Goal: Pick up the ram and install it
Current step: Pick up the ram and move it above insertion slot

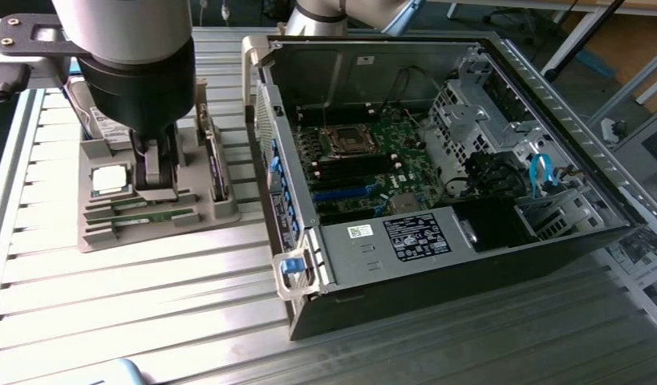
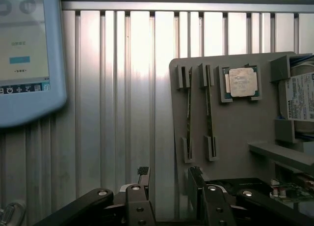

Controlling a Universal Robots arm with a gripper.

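Slatted table [image 2: 117,88] — gripper [image 2: 169,186] spread and empty near the ram [image 2: 208,113], edge-on, chips indistinct.

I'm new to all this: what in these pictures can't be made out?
Exterior view: the arm covers much of the grey holder.
Wrist view: the hard drive is cut off by the picture's edge, its label too small to read.
Wrist view: the ram sticks stand edge-on, so their chips are hidden.
Wrist view: the screen is cut off by the edge, its writing too small.
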